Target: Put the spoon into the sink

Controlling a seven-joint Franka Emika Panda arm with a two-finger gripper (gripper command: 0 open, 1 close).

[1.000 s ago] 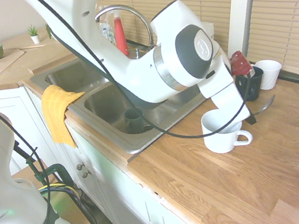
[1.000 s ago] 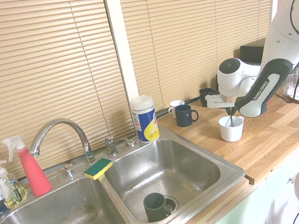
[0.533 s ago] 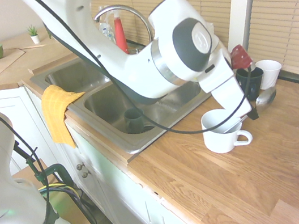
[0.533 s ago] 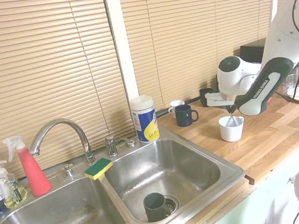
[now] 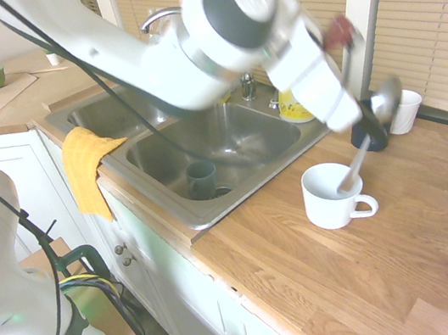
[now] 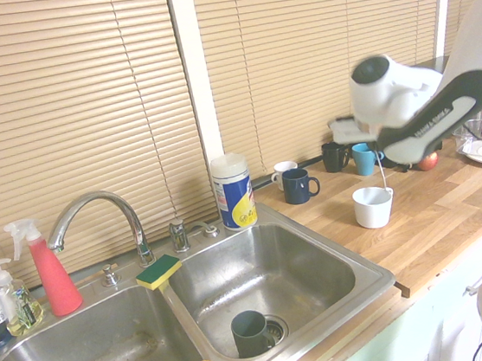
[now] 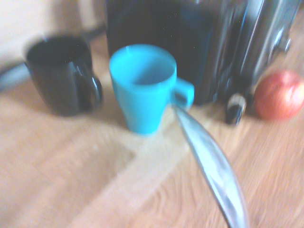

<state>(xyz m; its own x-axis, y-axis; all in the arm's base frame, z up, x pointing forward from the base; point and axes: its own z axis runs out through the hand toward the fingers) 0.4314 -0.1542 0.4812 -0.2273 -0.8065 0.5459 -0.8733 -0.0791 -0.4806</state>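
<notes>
sink (image 6: pixel 358 293) sitting in wooden counter, dark mug (image 6: pixel 251 333) standing in its right basin | gripper (image 5: pixel 369 122) grasping spoon (image 5: pixel 358 155) by its bowl end, handle tip hanging in white mug (image 5: pixel 329 196) beside sink

spoon (image 5: pixel 364 146) above white mug (image 5: pixel 330 196) | mug right of sink (image 5: pixel 229 145)
</notes>
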